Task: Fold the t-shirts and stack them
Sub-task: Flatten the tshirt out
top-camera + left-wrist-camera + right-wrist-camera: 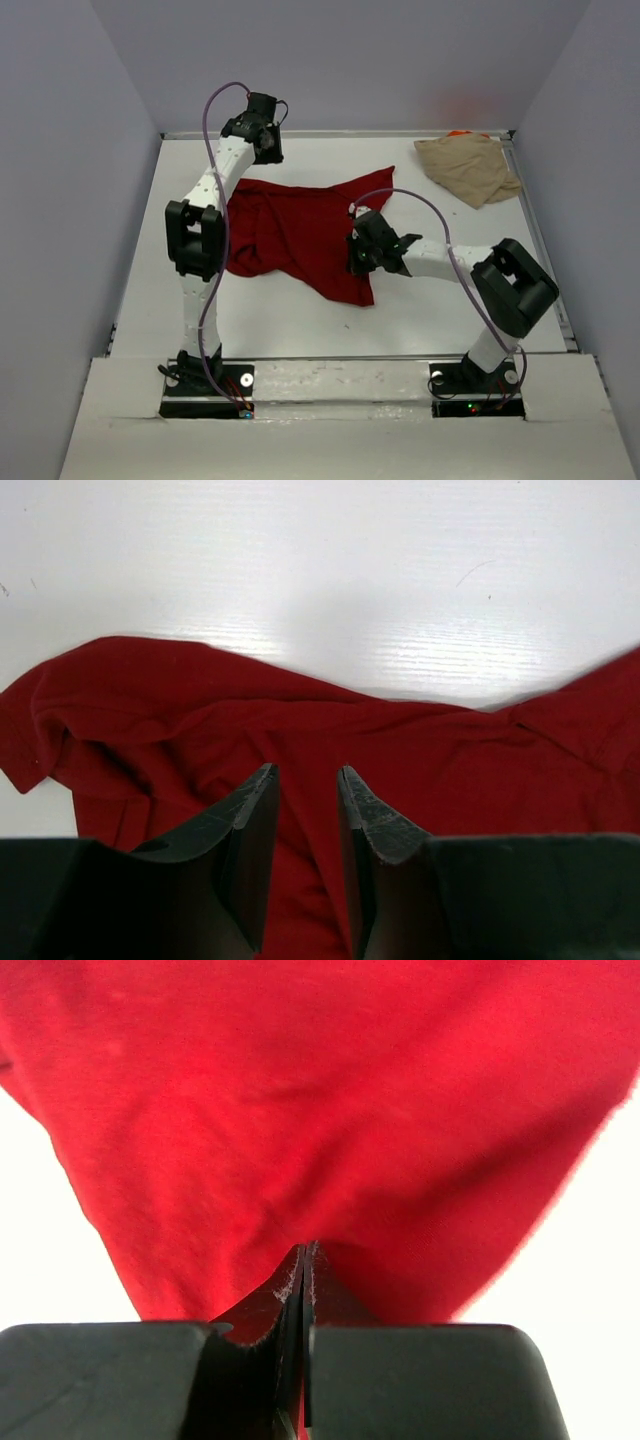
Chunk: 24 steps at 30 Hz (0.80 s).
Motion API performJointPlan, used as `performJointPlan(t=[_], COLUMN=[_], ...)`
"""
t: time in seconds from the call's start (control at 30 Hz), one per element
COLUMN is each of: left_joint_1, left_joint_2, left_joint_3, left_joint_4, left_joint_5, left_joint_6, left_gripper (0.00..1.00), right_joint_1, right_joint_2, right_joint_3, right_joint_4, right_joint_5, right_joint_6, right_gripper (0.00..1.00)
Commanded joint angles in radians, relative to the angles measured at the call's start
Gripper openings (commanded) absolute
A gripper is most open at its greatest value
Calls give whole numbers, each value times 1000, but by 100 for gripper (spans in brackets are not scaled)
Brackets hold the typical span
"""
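Observation:
A large dark red t-shirt (pixel 290 230) lies crumpled and spread across the middle of the white table. My right gripper (pixel 353 264) is over its right part. In the right wrist view this gripper (pixel 303 1247) is shut with nothing in it, just above the red cloth (pixel 300 1110). My left gripper (pixel 269 153) hangs above the shirt's far left edge. Its jaws (pixel 305 772) stand apart with nothing between them, and the red cloth (pixel 400 740) lies below. A tan t-shirt (pixel 468 167) sits bunched at the far right corner, with a sliver of orange fabric (pixel 459 133) behind it.
The table (pixel 300 320) is walled by grey panels on the left, right and back. A raised rim (pixel 545 250) runs along its right side. Both arm bases stand at the near edge, with purple cables looping over the arms.

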Motion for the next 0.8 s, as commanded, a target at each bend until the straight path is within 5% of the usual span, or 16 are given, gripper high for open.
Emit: performJointPlan(t=[0.0, 0.2, 0.33, 0.7, 0.77], left_joint_1=[-7, -10, -14, -24, -27], left_joint_2=[-102, -151, -174, -150, -145], left_joint_3=[-35, -91, -137, -132, -134], left_joint_4=[27, 42, 73, 76, 73], left_joint_5=[11, 9, 6, 12, 12], left_joint_6=[4, 2, 4, 17, 20], left_gripper=[40, 40, 40, 41, 41], right_joint_1=[22, 22, 33, 102, 131], right_joint_2=[-101, -232, -239, -133, -116], right_joint_3=[-35, -150, -160, 154, 251], right_joint_4=[-98, -111, -58, -135, -163], right_joint_5=[234, 257, 197, 313, 358], right_joint_6=[92, 183, 73, -159, -182], right_gripper=[0, 0, 0, 0, 7])
